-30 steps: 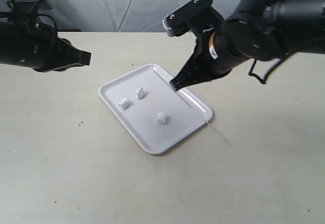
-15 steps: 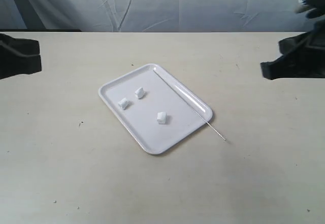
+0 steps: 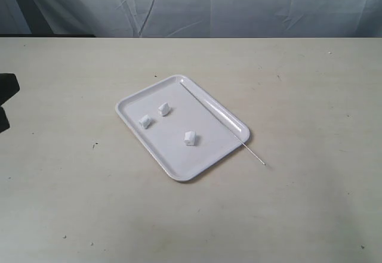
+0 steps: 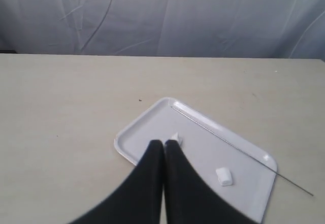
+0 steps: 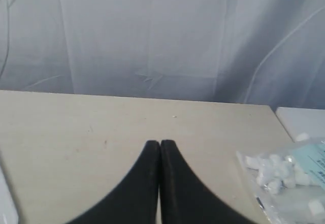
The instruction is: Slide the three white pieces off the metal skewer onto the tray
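The white tray (image 3: 179,161) lies on the table with three white pieces on it: one (image 3: 145,121) at its left, one (image 3: 164,108) beside that, one (image 3: 190,137) nearer the middle. The metal skewer (image 3: 222,122) rests bare along the tray's right rim, its tip sticking out past the corner onto the table. In the left wrist view the tray (image 4: 137,132), the skewer (image 4: 228,144) and two pieces (image 4: 223,176) (image 4: 175,138) show beyond my left gripper (image 4: 163,144), which is shut and empty. My right gripper (image 5: 160,144) is shut and empty, over bare table away from the tray.
A black part of the left arm (image 3: 6,99) shows at the exterior view's left edge. A clear bag of white pieces (image 5: 284,173) lies on the table in the right wrist view. A grey cloth backdrop (image 3: 191,3) hangs behind the table.
Both arms have drawn back from the tray: the right arm has left the exterior view and the left shows only at the edge. The skewer and pieces have not moved.
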Controlling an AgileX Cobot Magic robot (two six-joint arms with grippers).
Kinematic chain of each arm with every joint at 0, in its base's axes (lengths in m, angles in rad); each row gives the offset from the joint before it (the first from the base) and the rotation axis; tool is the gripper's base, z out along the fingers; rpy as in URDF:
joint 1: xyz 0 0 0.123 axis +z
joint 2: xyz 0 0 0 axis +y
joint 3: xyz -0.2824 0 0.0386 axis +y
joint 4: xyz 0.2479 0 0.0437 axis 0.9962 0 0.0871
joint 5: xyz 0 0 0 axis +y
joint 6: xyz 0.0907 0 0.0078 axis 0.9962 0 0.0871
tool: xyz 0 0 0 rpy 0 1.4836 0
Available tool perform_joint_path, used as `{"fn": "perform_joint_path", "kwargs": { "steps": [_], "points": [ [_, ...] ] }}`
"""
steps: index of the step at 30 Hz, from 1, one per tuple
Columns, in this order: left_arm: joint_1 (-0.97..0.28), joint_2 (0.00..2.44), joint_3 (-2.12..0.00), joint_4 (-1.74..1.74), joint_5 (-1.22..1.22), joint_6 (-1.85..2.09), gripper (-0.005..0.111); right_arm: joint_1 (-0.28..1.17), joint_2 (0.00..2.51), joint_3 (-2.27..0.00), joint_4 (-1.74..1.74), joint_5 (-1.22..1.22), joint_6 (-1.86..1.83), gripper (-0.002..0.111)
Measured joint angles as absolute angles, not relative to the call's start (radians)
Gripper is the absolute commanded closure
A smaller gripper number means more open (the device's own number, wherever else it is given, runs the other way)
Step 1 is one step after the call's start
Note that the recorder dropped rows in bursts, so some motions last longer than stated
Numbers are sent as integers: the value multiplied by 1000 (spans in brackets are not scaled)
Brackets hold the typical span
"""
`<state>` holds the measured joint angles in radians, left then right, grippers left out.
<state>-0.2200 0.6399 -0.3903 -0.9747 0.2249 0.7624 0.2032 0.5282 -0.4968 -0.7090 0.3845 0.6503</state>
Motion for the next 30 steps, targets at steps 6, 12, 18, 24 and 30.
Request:
{"fn": "perform_joint_path", "kwargs": {
  "steps": [6, 12, 18, 24, 30],
  "points": [
    [-220, 540, -370, -928, 241, 762, 107, 203, 417, -497, -732, 587, 654, 109],
    [-220, 443, -370, -847, 325, 745, 107, 203, 348, -497, -738, 724, 662, 109],
    [-220, 278, -370, -763, 351, 695, 107, 203, 271, -497, -738, 796, 683, 109],
    [-220, 152, -370, -606, 415, 525, 107, 203, 203, -497, -691, 843, 686, 109],
    [-220, 59, -370, -336, 548, 241, 107, 203, 119, -497, -544, 841, 688, 109]
  ]
}}
